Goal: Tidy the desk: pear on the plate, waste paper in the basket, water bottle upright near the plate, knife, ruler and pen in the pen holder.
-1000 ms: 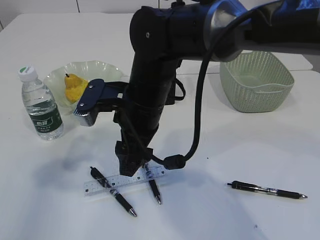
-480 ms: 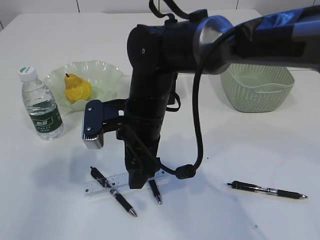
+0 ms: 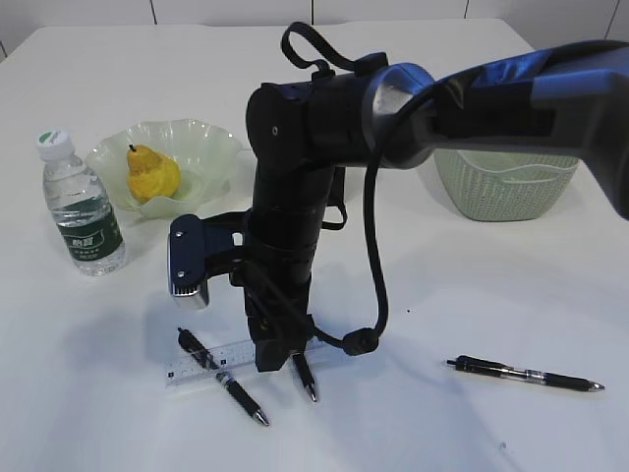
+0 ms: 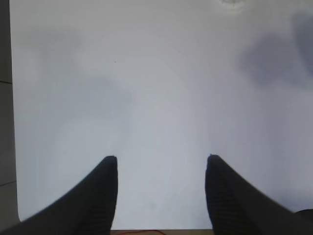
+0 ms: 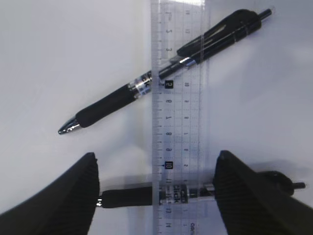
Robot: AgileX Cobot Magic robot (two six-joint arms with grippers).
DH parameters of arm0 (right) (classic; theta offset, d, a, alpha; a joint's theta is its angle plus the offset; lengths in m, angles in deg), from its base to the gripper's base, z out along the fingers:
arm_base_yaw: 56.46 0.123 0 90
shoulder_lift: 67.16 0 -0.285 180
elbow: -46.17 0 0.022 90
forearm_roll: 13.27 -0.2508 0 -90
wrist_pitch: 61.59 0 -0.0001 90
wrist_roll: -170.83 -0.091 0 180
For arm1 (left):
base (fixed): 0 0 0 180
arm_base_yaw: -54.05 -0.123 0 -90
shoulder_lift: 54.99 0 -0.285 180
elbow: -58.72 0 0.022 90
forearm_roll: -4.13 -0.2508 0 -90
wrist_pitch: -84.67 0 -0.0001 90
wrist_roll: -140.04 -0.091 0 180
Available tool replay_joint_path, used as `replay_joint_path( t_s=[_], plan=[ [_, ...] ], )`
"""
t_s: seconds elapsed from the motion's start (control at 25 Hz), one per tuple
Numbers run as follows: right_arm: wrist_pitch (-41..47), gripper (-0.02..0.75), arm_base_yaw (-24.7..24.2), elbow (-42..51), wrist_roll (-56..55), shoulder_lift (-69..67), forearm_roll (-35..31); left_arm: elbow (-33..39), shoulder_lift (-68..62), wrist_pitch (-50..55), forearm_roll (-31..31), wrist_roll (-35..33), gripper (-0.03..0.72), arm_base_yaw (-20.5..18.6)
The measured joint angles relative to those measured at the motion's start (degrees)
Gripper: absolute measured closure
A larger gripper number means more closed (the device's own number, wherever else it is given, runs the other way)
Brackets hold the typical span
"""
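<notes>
My right gripper (image 5: 155,183), jaws spread, straddles the clear plastic ruler (image 5: 178,117); my arm hides its middle in exterior view. Left gripper (image 4: 161,188) spread, over bare white desk (image 4: 161,88).

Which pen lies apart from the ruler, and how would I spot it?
Start at the basket on the right side of the desk and come toward the near edge. A lone black pen lies there on bare desk, while the other two cross the ruler.
</notes>
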Motion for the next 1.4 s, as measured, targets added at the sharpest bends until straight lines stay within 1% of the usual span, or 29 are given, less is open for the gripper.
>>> replay_joint_path(
  t_s=[0.4,0.64,1.4],
  plan=[
    [-1.54,0.167,0.12,-0.04,3.00,-0.85,-1.02,0.00,0.00,0.00,0.00,0.00,0.287,0.00],
    [-2.51,0.167,1.17,-0.04,3.97,-2.08,-1.20,0.00,0.00,0.00,0.00,0.00,0.287,0.00],
    [-5.67,0.167,1.17,-0.04,3.97,-3.74,0.41,0.00,0.00,0.00,0.00,0.00,0.287,0.00]
  ],
)
